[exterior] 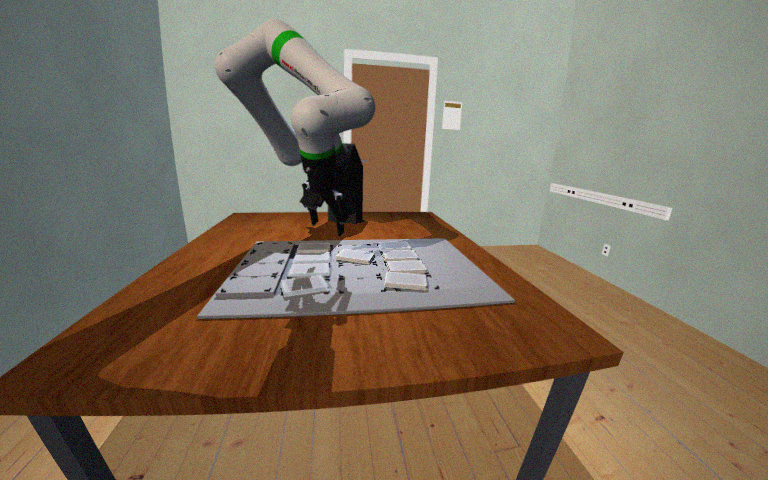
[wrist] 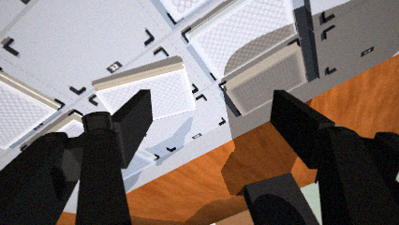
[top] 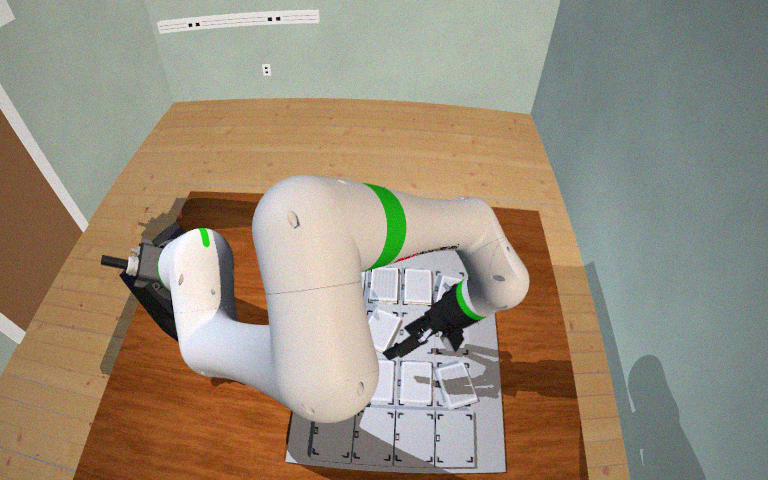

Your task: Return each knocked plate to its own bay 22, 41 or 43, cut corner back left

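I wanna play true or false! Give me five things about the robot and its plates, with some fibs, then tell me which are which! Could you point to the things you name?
1. The gripper [top: 423, 352] [exterior: 327, 229] [wrist: 212, 105] is squeezing a plate. False: its fingers are apart, with nothing between them.
2. The arm [top: 317, 283] [exterior: 249, 93] has green bands. True.
3. All the plates sit straight. False: one crooked plate [top: 384, 330] [exterior: 355, 255] [wrist: 170, 96] is turned askew.
4. The table [top: 226, 424] [exterior: 424, 345] [wrist: 187, 175] is blue. False: it's brown wood.
5. The gripper is black. True.
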`<action>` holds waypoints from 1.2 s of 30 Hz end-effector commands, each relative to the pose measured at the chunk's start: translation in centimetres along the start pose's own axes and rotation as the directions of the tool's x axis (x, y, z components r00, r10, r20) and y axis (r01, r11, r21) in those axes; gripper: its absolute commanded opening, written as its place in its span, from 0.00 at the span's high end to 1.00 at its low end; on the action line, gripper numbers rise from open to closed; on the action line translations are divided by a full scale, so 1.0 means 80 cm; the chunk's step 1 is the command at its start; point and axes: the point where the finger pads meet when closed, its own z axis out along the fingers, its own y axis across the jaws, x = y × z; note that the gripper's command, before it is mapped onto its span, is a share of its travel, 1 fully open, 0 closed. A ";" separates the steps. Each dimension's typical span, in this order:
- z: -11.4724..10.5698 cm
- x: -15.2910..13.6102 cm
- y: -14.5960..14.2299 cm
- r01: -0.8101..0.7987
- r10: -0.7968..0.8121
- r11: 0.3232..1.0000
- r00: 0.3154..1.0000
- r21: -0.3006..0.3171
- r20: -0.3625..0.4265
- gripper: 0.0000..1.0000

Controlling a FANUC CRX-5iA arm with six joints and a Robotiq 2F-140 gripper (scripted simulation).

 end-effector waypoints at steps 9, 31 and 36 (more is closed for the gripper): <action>0.013 0.032 0.011 -0.315 0.322 0.947 0.931 0.067 -0.171 0.30; 0.027 0.032 -0.009 -0.637 0.726 0.676 0.662 0.369 -0.186 0.30; 0.033 0.014 -0.022 -0.696 0.810 0.555 0.576 0.455 -0.107 0.30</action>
